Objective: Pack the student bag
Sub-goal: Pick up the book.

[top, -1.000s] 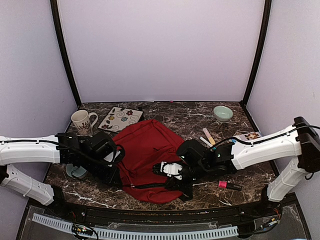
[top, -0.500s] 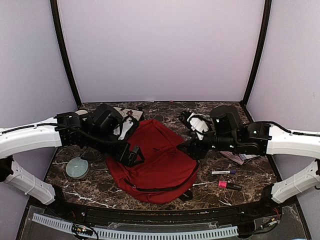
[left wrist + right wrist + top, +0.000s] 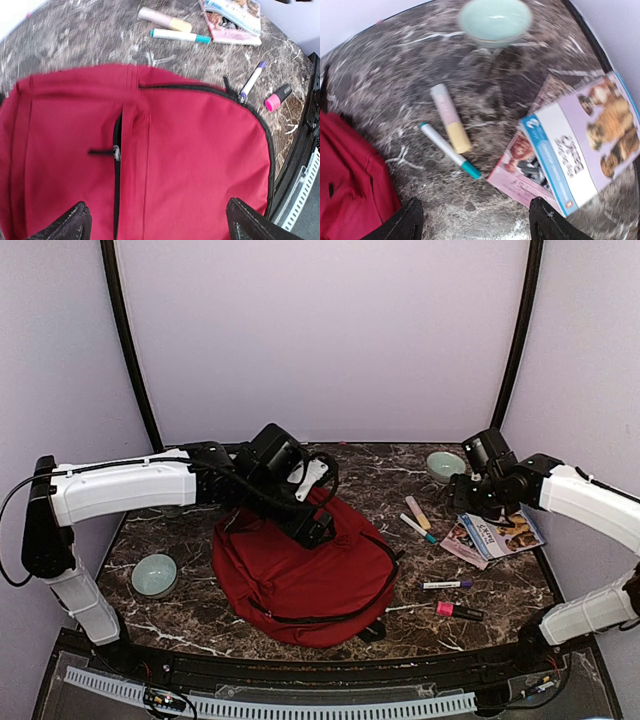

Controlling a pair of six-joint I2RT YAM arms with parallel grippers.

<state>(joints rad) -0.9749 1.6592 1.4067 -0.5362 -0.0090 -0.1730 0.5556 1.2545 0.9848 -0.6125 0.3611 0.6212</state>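
The student bag (image 3: 300,580) lies flat in the middle of the tabletop (image 3: 170,540), front face up. Both its front-pocket zip (image 3: 118,150) and the main zip along its top edge look closed, so the first risk is that nothing can go in until 1 of them is drawn open. The left gripper (image 3: 159,216) hangs over the bag with its jaws spread wide and nothing between them. The black zip pull (image 3: 101,151) is small and lies flat on soft cloth, so a closing pinch could miss it or bunch up fabric instead. A tug on the zip could also drag the whole limp bag across the marble unless something pins it. The right gripper (image 3: 476,212), jaws well apart and empty, hovers over the teal-tipped marker (image 3: 449,150) and the pink-and-yellow highlighter (image 3: 450,125). These lie close together, perhaps touching, so a descent there could catch both or roll 1 away toward the books (image 3: 575,150) or the pale green bowl (image 3: 494,17). The 2 overlapping books lie flat and offer little edge to grip. If both arms reach for the bag's mouth at once, they could crowd each other.
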